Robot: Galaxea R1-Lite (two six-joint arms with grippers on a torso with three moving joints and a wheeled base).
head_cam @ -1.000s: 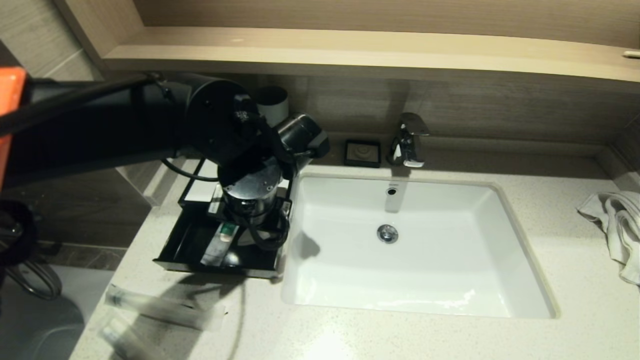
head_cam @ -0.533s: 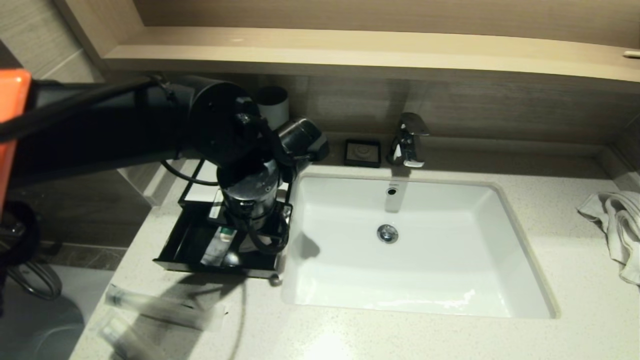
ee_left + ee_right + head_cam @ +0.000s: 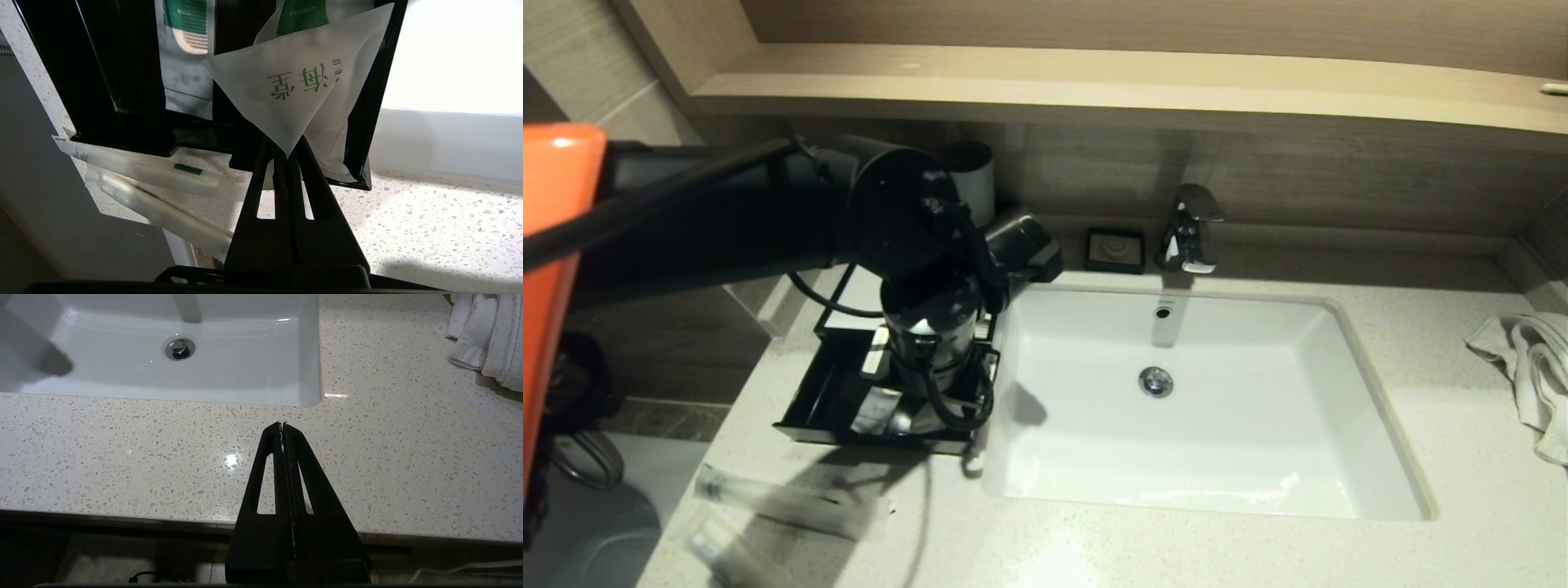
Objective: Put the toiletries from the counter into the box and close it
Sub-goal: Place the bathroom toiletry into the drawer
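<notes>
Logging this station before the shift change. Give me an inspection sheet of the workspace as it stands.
Surface: speckled counter with white basin.
Job's things: box drawer open, packets inside; two long packets on the counter in front of it.
Clutter: towel, soap dish, cup, tap.
Grippers: left gripper shut on a flat packet over the drawer; right gripper shut, empty, parked over the counter's front.
Cables: black cable looped at the left wrist.
Surroundings: wooden shelf above.
</notes>
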